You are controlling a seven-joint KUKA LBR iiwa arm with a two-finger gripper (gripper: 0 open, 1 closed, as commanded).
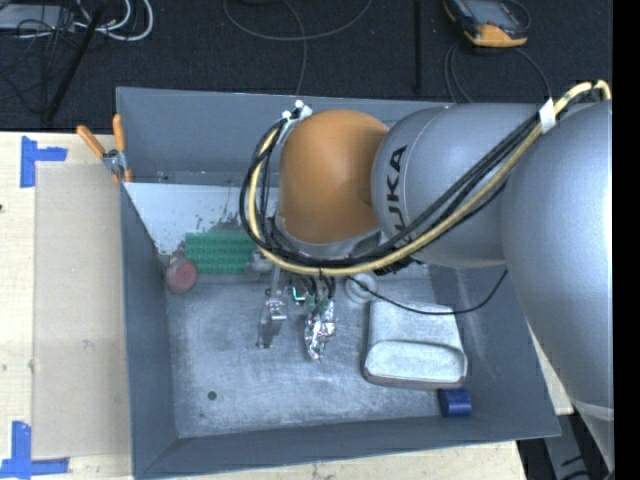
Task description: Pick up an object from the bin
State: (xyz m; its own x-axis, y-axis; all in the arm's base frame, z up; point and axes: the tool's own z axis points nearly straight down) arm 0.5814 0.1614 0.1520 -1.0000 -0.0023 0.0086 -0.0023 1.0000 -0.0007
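1. Orange cover [330,173] on the arm's wrist sat highest, nearest the camera, above the middle of the bin [150,368].
2. Crumpled silvery surface showed near the middle, right at one of the gripper's fingers. It was hard to tell whether it was a separate scrap or part of the finger, or where one ended and the other began.
3. Handling, as a guess, if it was a loose scrap: light, thin, foil-like, easily crushed, maybe slippery. Best pinched gently across its narrow middle.
4. Gripper [294,334] hung low over the floor with its fingers spread. Bare floor showed between them, nothing pinched.
5. Flat grey pad [415,360] lay near the crumpled silvery surface on the arm's side, not touching it. It looked stiff and wide, likely graspable only at an edge.
6. Green ridged block [218,253] and a reddish round thing [181,274] sat just beside each other, well off toward the far corner.
7. Small blue block [456,402] lay by the front wall, just beside the pad's corner.
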